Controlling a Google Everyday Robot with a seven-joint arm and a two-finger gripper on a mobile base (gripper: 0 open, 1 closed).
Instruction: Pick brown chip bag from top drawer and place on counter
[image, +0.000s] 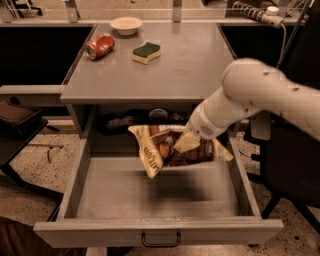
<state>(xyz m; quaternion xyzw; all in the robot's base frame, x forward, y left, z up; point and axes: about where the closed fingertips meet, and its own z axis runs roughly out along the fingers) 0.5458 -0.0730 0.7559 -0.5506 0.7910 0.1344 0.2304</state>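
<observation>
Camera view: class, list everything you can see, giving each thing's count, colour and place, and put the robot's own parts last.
Crinkled brown foil chip bag: one, brown with cream edges, held in the air over the open drawer.
Wide grey metal top drawer: one, grey, pulled out at the front, nothing resting on its floor.
Flat grey counter: one, grey, above the drawer.
Red soda can: one, red, lying on its side at the counter's far left.
Green-topped yellow sponge: one, on the counter, right of the can.
Small white bowl: one, white, at the counter's far edge.
White robot arm: one, reaching in from the right.
Gripper: one, cream, above the drawer, jaws shut on the bag.
</observation>
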